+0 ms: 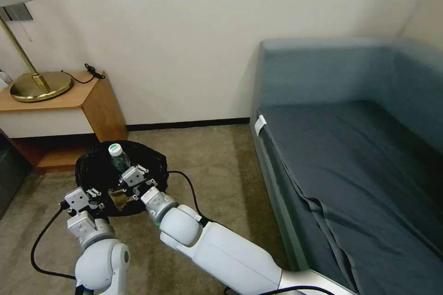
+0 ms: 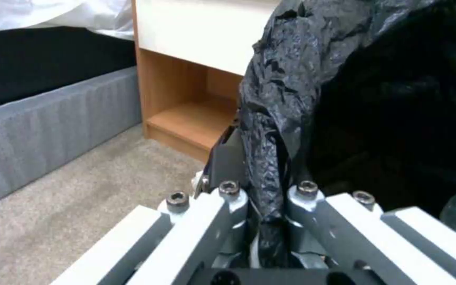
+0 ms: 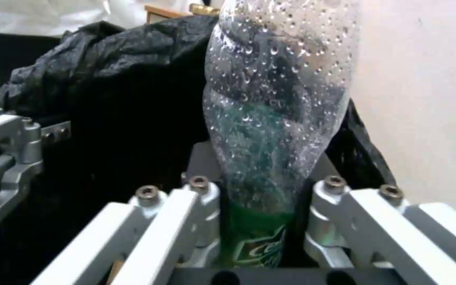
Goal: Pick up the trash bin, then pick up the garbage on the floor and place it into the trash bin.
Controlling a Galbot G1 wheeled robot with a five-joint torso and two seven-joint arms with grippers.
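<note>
The right gripper point(image 1: 130, 173) is opening around a clear, droplet-beaded bottle point(image 1: 118, 157) at its green label, over the trash bin point(image 1: 92, 166). At the bin's 8 o'clock, the left gripper point(image 2: 262, 198) pinches its crinkled black liner rim.

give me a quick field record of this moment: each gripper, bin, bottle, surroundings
left gripper: shut on the black bag at the trash bin's rim
right gripper: opening around the bottle, over the bin's mouth
bottle: clear, white cap, green label, upright
bin contents: something tan inside
floor: carpet
nearby: wooden side table, blue sofa
</note>
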